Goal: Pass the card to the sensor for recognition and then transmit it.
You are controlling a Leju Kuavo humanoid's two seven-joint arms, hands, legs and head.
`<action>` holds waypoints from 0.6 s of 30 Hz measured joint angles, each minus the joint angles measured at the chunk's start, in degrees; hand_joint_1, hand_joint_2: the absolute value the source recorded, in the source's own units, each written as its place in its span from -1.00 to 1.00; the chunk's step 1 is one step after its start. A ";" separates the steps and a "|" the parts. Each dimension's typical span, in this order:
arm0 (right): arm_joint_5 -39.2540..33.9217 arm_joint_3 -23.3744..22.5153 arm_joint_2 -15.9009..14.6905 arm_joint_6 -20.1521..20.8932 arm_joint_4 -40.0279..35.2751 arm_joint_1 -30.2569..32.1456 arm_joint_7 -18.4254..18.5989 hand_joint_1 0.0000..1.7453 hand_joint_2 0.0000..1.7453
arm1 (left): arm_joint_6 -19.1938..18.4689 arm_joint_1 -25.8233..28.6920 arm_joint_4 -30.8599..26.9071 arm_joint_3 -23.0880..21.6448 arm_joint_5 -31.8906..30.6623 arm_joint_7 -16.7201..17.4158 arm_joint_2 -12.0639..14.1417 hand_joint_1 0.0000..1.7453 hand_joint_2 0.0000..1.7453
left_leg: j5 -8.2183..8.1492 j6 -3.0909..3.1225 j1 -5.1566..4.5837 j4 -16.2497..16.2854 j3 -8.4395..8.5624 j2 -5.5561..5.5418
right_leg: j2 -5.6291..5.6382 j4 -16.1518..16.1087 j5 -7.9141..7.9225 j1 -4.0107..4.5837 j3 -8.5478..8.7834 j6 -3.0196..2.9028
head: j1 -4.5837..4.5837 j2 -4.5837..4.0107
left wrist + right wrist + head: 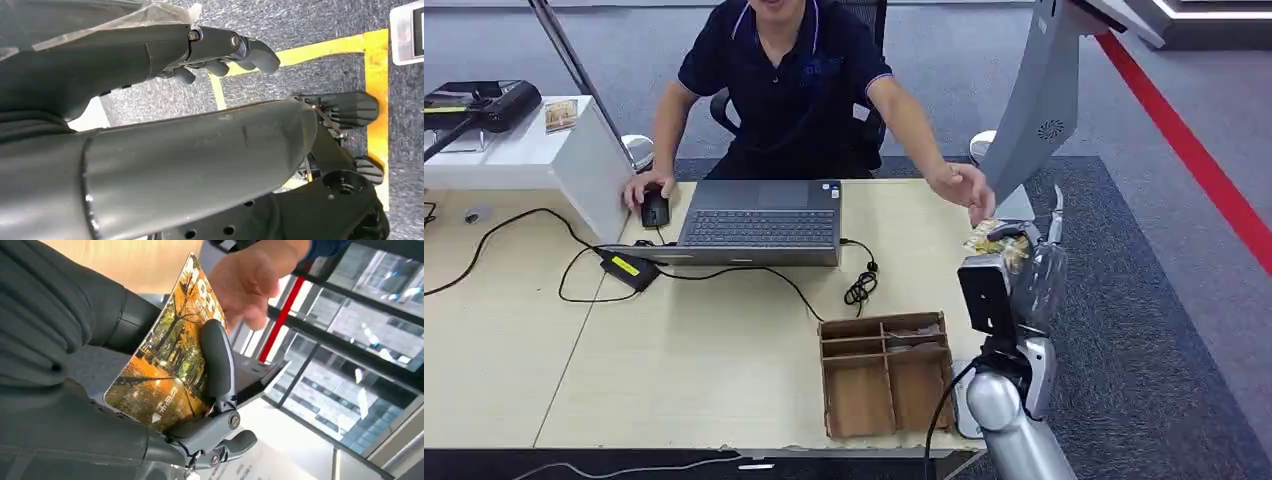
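Observation:
My right hand [1016, 262] is raised at the table's right edge and pinches a card [987, 240] printed with orange autumn trees. In the right wrist view the card [165, 365] is clamped between the thumb and a dark finger [216, 360]. A seated person's hand [964, 188] reaches toward it, the fingers [250, 285] just beyond the card's far edge; I cannot tell whether they touch it. The grey sensor stand [1039, 110] rises right behind. My left hand [215, 45] hangs over the carpet, fingers loosely extended, holding nothing.
A brown cardboard divider tray [884, 375] lies on the table near my right arm. A laptop [759, 220], a mouse [655, 210] under the person's other hand, and black cables [861, 285] occupy the middle. A white box [574, 160] stands at the left.

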 joint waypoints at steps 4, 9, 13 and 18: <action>-0.89 2.07 0.09 0.00 0.04 -1.68 -0.61 1.00 1.00 | -0.24 -0.03 0.00 -0.39 -0.26 -0.02 0.17 -1.00 -1.00 | 0.00 0.00 0.00 0.00 -0.01 0.00 | 0.00 -0.01 0.00 0.00 -0.01 0.00 | 0.00 0.00; -1.07 3.74 0.26 0.00 0.09 -2.66 -0.85 1.00 1.00 | -0.31 -0.03 0.00 -0.57 -0.37 -0.02 0.24 -1.00 -1.00 | 0.00 0.00 0.00 0.00 -0.01 -0.01 | 0.00 0.00 0.00 0.00 -0.01 0.00 | -0.02 0.00; -2.07 5.11 0.35 0.00 0.28 -3.11 -1.83 1.00 1.00 | -0.31 -0.04 0.00 -0.70 -0.50 -0.02 0.35 -1.00 -1.00 | 0.00 0.00 0.00 0.00 -0.01 -0.01 | 0.00 0.00 0.00 0.00 -0.01 0.00 | 0.00 0.00; -2.03 6.79 1.22 0.02 0.94 -3.56 -2.45 1.00 1.00 | -0.46 -0.10 0.00 -0.83 -0.96 -0.04 0.35 -1.00 -1.00 | 0.00 0.00 0.01 0.00 -0.01 -0.01 | 0.00 0.00 0.00 0.01 -0.02 0.00 | 0.00 0.00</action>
